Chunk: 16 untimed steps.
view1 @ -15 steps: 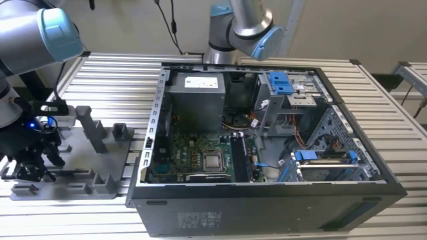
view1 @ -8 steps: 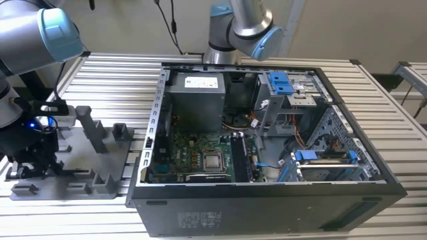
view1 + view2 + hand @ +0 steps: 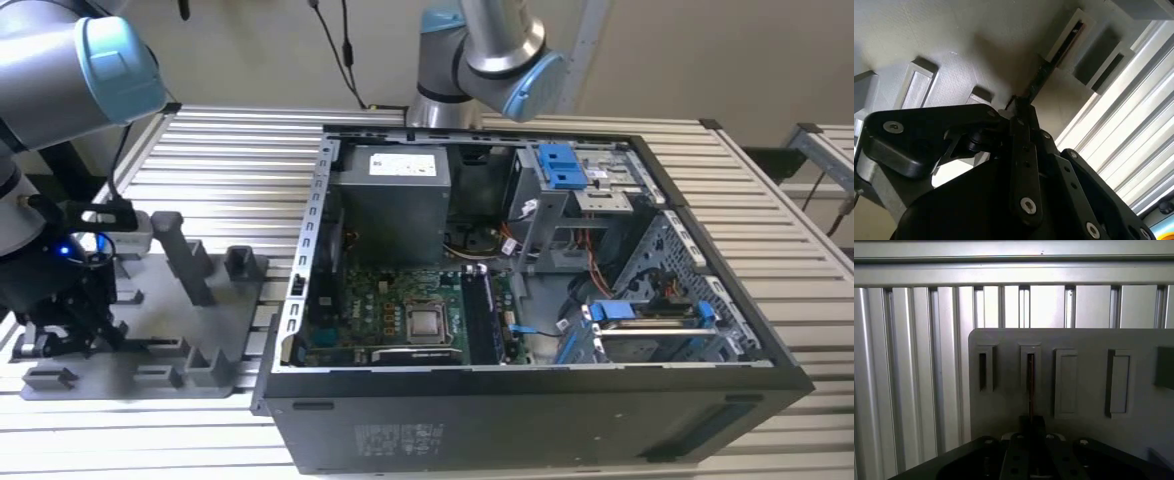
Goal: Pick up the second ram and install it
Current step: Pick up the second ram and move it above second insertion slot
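- Second ram (image 3: 1031, 385) stands edge-on in a slot of the grey holder (image 3: 1089, 340).
- Gripper (image 3: 1031, 421) is clamped on its exposed end, over the holder.

Arm (image 3: 83, 55): grey links with blue joint caps, bent high above the end effector (image 3: 1021, 106), with the last link dropping toward it.
Wrist (image 3: 20, 205): directly above the end effector, aimed downward.
End effector: black, fingers (image 3: 1023, 150) drawn together, pinching the thin edge of the second ram (image 3: 1030, 385).
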Available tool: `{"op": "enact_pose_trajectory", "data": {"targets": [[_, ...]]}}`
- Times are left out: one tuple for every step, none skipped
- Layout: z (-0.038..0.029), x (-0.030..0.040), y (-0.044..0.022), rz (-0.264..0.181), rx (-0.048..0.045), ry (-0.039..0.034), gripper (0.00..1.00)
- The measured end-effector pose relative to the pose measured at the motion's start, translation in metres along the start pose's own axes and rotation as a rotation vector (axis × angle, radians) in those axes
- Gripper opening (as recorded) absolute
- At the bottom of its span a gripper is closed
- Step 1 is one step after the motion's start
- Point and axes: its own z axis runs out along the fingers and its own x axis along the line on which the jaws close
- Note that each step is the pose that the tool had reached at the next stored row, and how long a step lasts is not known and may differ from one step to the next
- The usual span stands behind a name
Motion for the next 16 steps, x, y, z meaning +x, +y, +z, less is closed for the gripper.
{"op": "enact_pose_trajectory", "data": {"targets": [[0.0, 0.0, 0.0, 0.0, 0.0, 0.0001, 0.14], [0.0, 0.0, 0.0, 0.0, 0.0, 0.0002, 0.14], [0.0, 0.0, 0.0, 0.0, 0.0, 0.0003, 0.14], [0.0, 0.0, 0.0, 0.0, 0.0, 0.0004, 0.14], [0.0, 0.0, 0.0, 0.0, 0.0, 0.0004, 0.14], [0.0, 0.0, 0.0, 0.0, 0.0, 0.0005, 0.14], [0.0, 0.0, 0.0, 0.0, 0.0, 0.0006, 0.14], [0.0, 0.0, 0.0, 0.0, 0.0, 0.0007, 0.14], [0.0, 0.0, 0.0, 0.0, 0.0, 0.0008, 0.14], [-0.0003, 0.0, -0.0001, 0.0, -0.0001, 0.0008, 0.14], [-0.0009, 0.0, -0.0001, 0.0, 0.0, 0.0008, 0.14], [-0.0015, 0.0, -0.0001, 0.0, 0.0002, 0.0009, 0.14], [-0.0025, 0.0, -0.0001, 0.0, 0.0, 0.0014, 0.14], [-0.0034, 0.0, -0.0002, 0.0, 0.0, 0.0017, 0.14], [-0.0047, 0.0001, -0.0002, 0.0, 0.0, 0.002, 0.14], [-0.0064, 0.0, -0.0003, 0.0, 0.0, 0.0022, 0.14]]}}
